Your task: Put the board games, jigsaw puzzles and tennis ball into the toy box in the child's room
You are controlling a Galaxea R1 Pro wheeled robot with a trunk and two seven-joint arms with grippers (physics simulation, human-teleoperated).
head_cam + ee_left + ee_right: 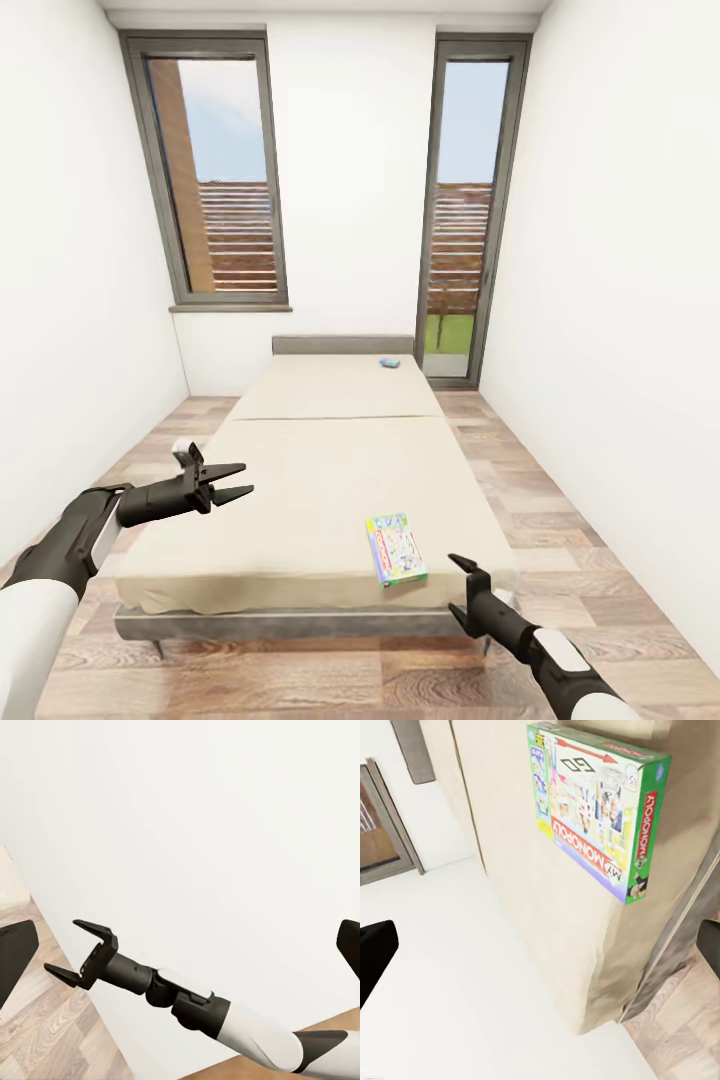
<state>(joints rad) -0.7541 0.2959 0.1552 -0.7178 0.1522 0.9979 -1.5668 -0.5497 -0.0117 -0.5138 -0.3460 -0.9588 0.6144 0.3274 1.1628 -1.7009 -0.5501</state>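
We see the cream bed [330, 470] running away from us toward the far wall, with the Monopoly board game [396, 549] lying flat near its front right corner and a small blue game box [389, 362] at the far end by the headboard [343, 345]. Our left gripper [231, 481] hangs over the bed's left edge with its jaws spread and empty. Our right gripper [463, 586] sits just beside the front right corner, near the Monopoly box, jaws likewise apart and holding nothing.
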